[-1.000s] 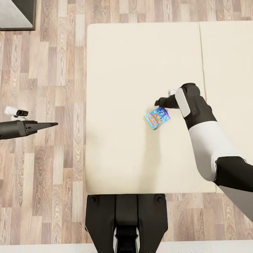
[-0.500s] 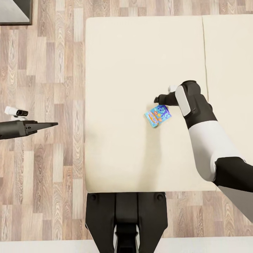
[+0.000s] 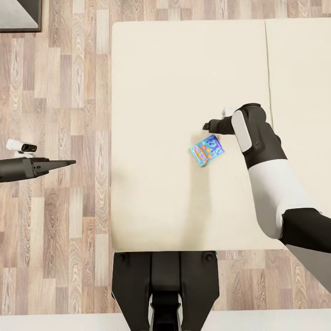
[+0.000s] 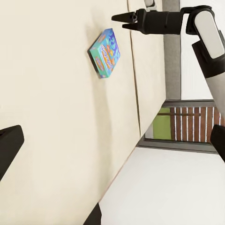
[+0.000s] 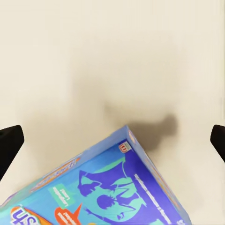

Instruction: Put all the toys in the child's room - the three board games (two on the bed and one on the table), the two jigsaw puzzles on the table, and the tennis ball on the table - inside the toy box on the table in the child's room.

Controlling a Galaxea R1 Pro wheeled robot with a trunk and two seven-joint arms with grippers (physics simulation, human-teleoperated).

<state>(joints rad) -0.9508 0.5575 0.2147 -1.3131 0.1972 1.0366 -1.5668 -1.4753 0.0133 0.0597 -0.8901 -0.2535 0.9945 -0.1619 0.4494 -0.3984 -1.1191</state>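
Lying just beside right hand (image 3: 206, 125): blue board game (image 3: 206, 150).

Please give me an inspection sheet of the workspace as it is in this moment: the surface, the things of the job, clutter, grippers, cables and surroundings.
Surface: cream bed with a mattress in two sections, seam on the right.
Job's things: one blue board game lying flat on the mattress, turned at an angle.
Clutter: nothing seen.
Grippers: right gripper above the mattress beside the game's far edge, not touching it, its dark fingertips spread wide in the right wrist view; left gripper over the floor, off the bed, fingers spread wide.
Cables: nothing seen.
Surroundings: wood-plank floor; a dark-framed grey object at the far left corner.
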